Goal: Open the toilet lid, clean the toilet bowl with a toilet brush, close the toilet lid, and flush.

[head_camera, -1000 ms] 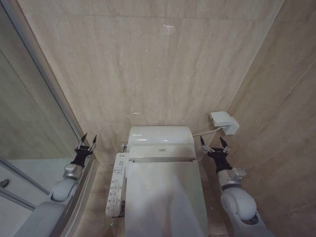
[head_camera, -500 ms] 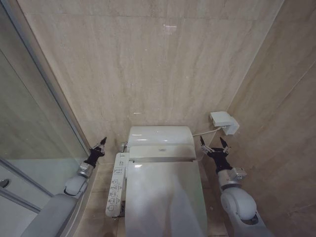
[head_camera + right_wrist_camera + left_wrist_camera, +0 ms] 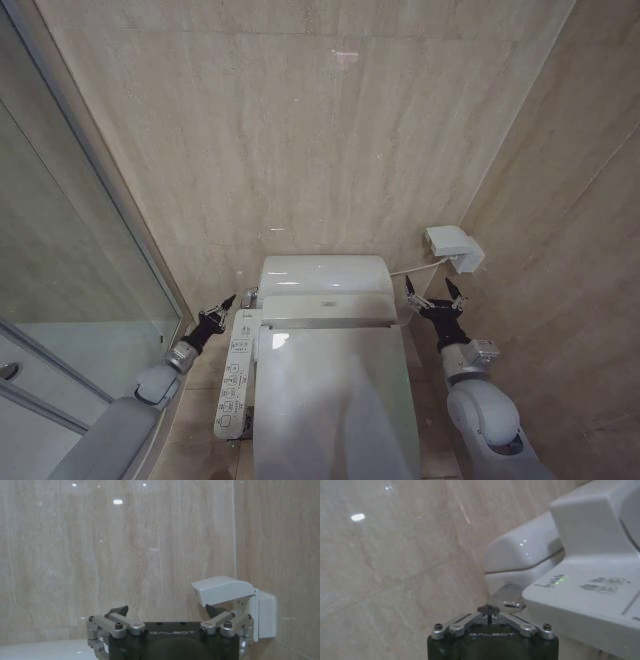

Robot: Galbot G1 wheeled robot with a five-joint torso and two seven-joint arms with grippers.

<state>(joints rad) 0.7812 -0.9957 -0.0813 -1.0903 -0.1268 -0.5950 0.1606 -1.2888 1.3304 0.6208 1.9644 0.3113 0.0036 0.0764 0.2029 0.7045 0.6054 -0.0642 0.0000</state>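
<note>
One toilet, two arms, two pincers.

The lid (image 3: 335,400) is down, flat over the toilet, so the bowl under it cannot be seen. Behind the lid sits the rounded tank (image 3: 325,275). One control panel (image 3: 235,375) with rows of buttons runs along the toilet's left flank; in the left wrist view a green light glows on it.

Left pincer (image 3: 224,306): low at the toilet's left rear corner, just beside the top end of the panel and the hinge end of the lid. The fingers are pressed together to a single dark tip, pinching nothing. In the left wrist view (image 3: 490,610) that closed tip points at a small metal fitting (image 3: 507,600) under the tank, with the panel close by on one side and bare wall (image 3: 300,130) on the other. I cannot tell whether the tip touches anything. The glass shower screen (image 3: 60,270) stands on the far side of this arm from the toilet.

Right pincer (image 3: 428,297): held up beside the toilet's right rear corner, clear of the lid and tank. Two fingers spread wide, nothing between them. In the right wrist view (image 3: 165,611) the two black fingertips stand well apart, pointing at the tiled wall. One white wall box (image 3: 452,247) with a hinged cover is mounted just beyond this pincer, on the side away from the toilet, and one cable runs from it toward the tank.
</note>
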